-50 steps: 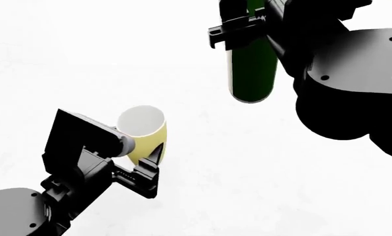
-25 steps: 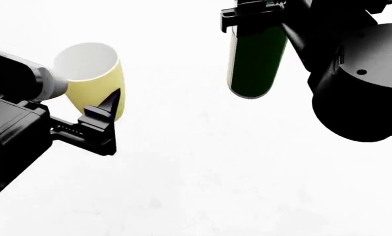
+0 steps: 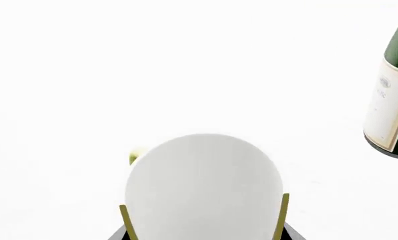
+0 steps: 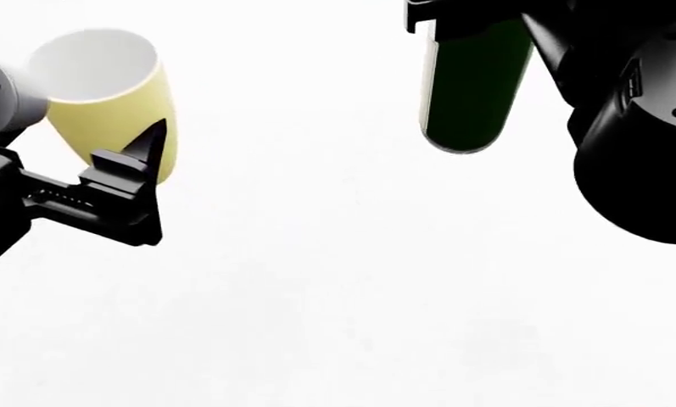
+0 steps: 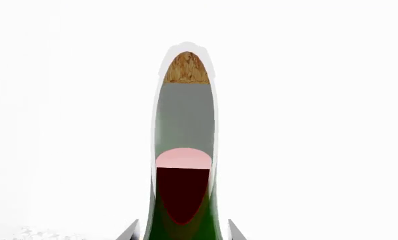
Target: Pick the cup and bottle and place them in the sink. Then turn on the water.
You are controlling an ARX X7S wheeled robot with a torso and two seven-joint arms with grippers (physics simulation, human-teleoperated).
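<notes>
The cup (image 4: 117, 89), pale yellow with a white inside, hangs tilted at the upper left of the head view. My left gripper (image 4: 94, 123) is shut on it, and one black finger (image 4: 145, 157) lies along its side. In the left wrist view the cup's white mouth (image 3: 205, 190) fills the space at my left gripper (image 3: 204, 236). The dark green bottle (image 4: 468, 85) hangs at the upper right with my right gripper (image 4: 456, 17) shut on it. Its cork (image 5: 185, 67) points away from my right gripper (image 5: 183, 234). The bottle's label (image 3: 387, 105) shows beside the cup. The sink is out of view.
The bulky black right arm (image 4: 643, 136) fills the head view's right edge. Everything around both arms renders as plain white, with no edges or other objects showing.
In the head view the cup and left gripper have shifted up and to the left. The bottle has shifted slightly right and up with the right arm.
</notes>
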